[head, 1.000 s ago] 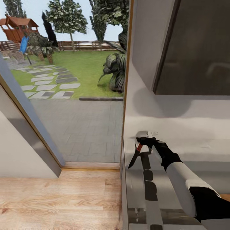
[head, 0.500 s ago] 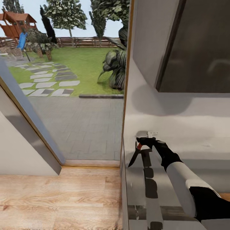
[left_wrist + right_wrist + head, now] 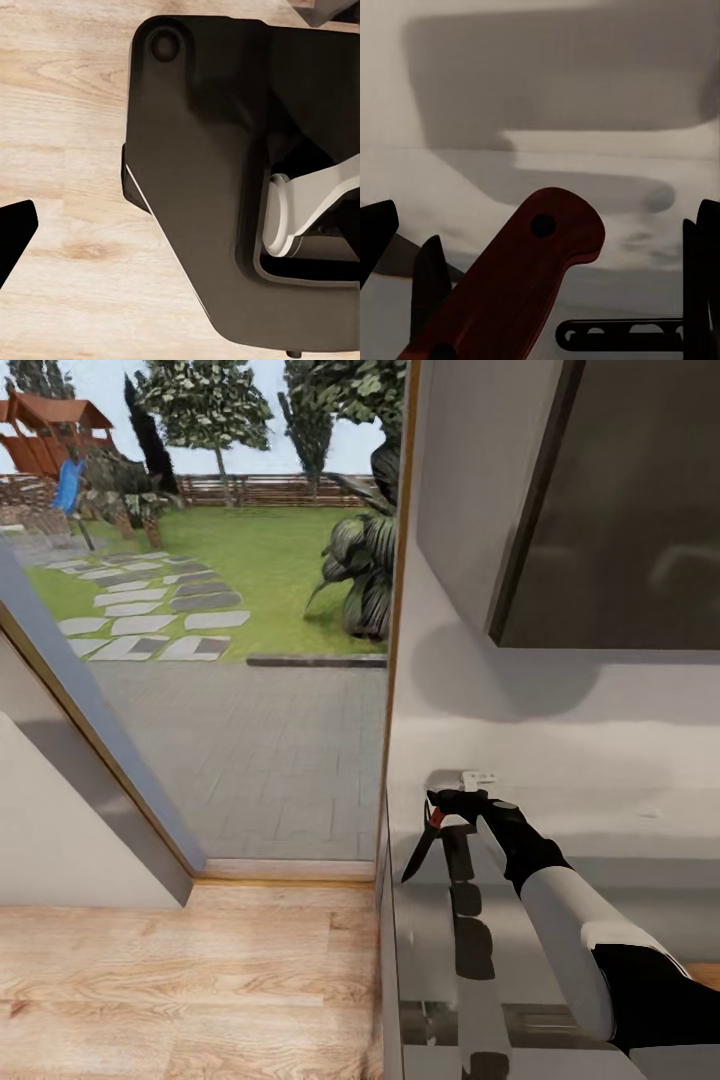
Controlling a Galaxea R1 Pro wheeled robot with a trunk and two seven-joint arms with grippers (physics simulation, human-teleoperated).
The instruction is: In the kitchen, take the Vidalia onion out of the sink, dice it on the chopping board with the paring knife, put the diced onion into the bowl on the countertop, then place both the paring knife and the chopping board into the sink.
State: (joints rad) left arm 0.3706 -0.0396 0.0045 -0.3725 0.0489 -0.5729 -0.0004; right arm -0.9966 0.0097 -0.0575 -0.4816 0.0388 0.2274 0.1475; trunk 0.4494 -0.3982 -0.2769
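Right gripper (image 3: 440,812): clamped on the paring knife (image 3: 420,853), blade angled down, just in front of the white wall (image 3: 560,730).
Left gripper: open and empty.
Handling: keep your blade low and clear of the wall while steering toward the sink.

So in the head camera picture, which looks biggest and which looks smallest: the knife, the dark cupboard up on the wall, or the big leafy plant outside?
1. Dark cupboard, biggest by far.
2. Leafy plant, though it sits farther away outside, so its real size is unsure.
3. Knife, smallest, held in the right gripper.
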